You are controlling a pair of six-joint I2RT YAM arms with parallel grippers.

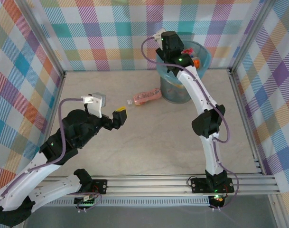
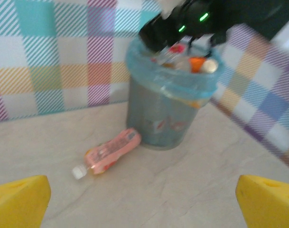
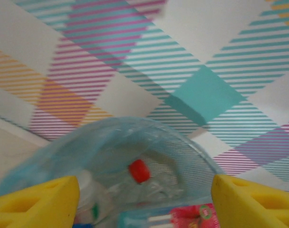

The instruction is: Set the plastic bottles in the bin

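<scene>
One pink bottle (image 1: 145, 97) lies on its side on the table (image 1: 149, 142), just left of the bin (image 1: 175, 92) as seen from above. Its white cap points away from the bin, toward the left arm's side. Its other end sits at the foot of the bin, but whether the two touch I cannot tell.

The left pincer (image 1: 119, 116) hangs over the table on the near-left side of that bottle, apart from it and aimed its way. In the left wrist view its two yellow fingers (image 2: 18, 202) stand wide apart at the bottom corners with nothing between them. The bottle lies ahead on the table, a little left of the midline between them, with the bin behind it.

The right arm reaches to the far side of the table, and the right pincer (image 3: 144, 202) is over the mouth of the bin. Its yellow fingers are also spread and hold nothing. Directly below them is the blue bag lining the bin, with other bottles (image 3: 149, 190) inside. A red cap (image 3: 139, 171) and a pink label (image 3: 191, 213) show among them in the right wrist view. An orange bottle (image 2: 196, 63) shows at the rim in the left wrist view.

The bin stands at the far centre-right of the table, close to the checked back wall (image 1: 111, 33).
</scene>
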